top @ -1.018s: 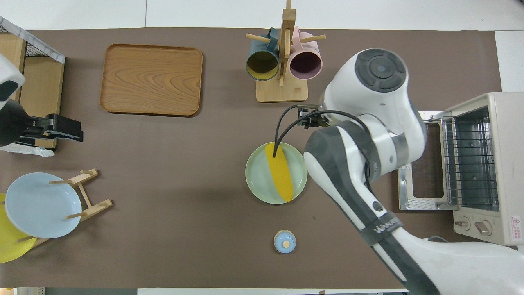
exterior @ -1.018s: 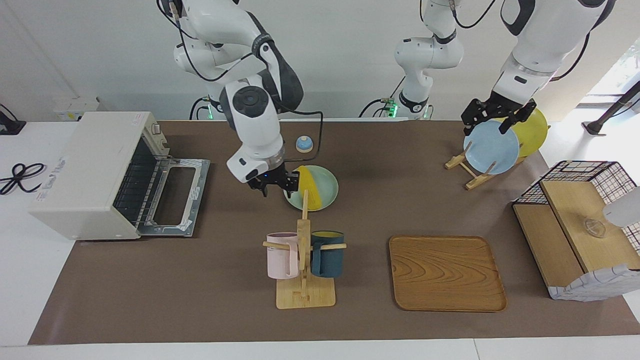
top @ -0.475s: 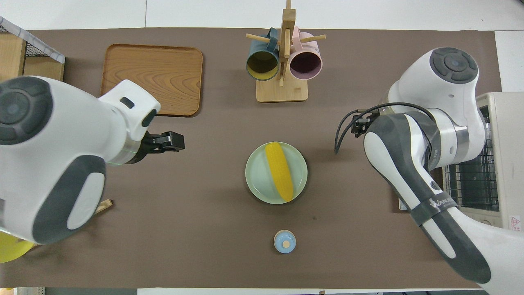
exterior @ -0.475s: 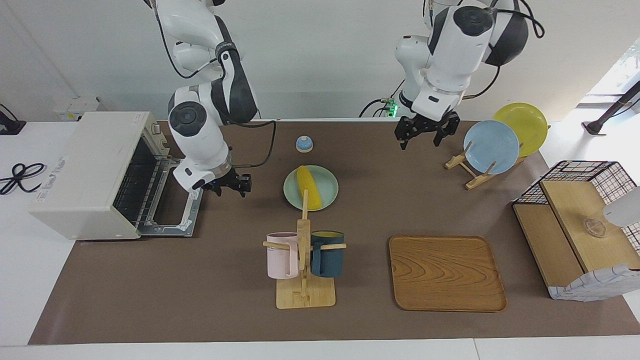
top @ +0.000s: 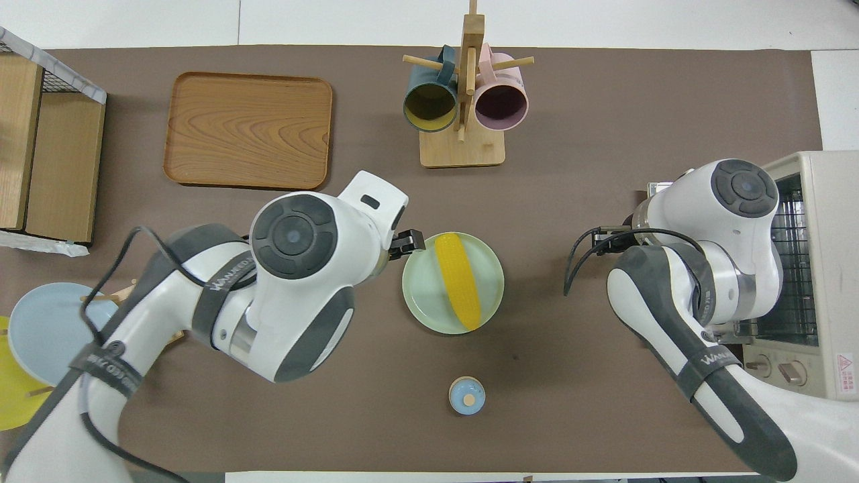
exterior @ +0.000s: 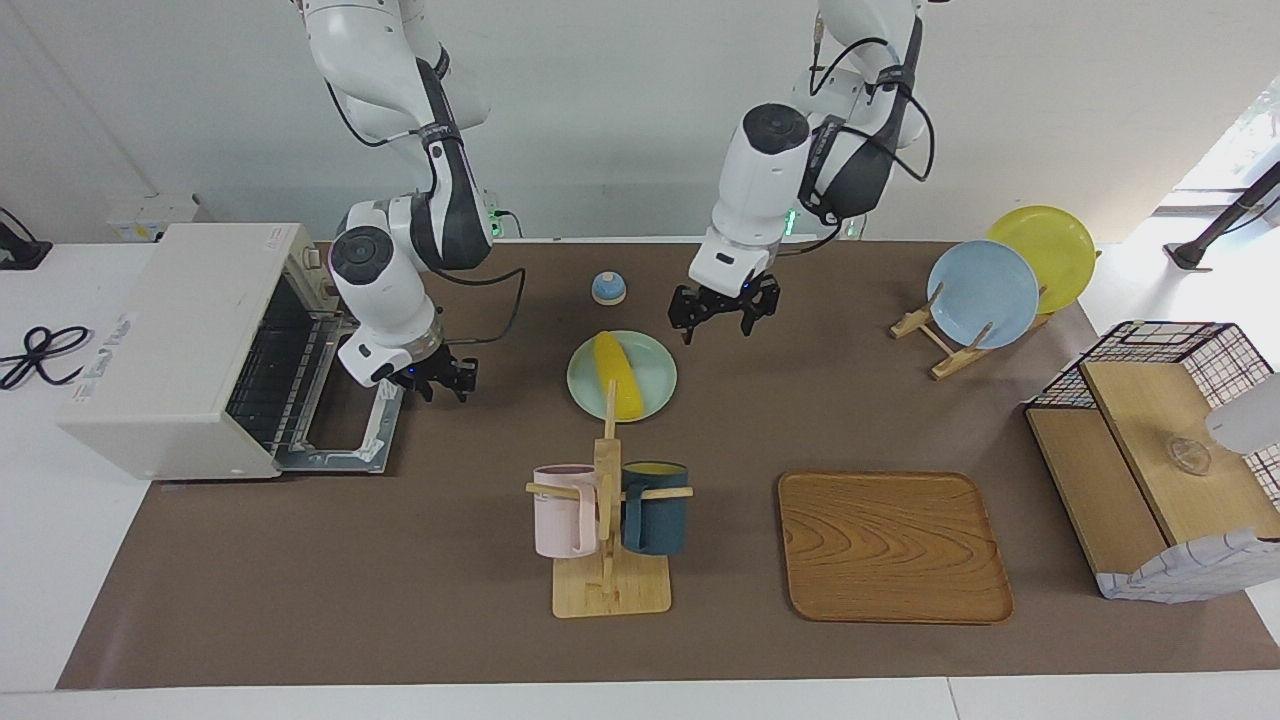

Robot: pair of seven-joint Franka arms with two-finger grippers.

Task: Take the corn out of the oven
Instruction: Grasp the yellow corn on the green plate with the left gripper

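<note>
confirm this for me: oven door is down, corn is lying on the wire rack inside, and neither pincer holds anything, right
Not quite. The corn is not on the rack; it lies on the green plate out on the table, as the overhead view shows. The rest stands: the oven door is down, and both the right pincer by the door and the left pincer beside the plate hold nothing.
</note>
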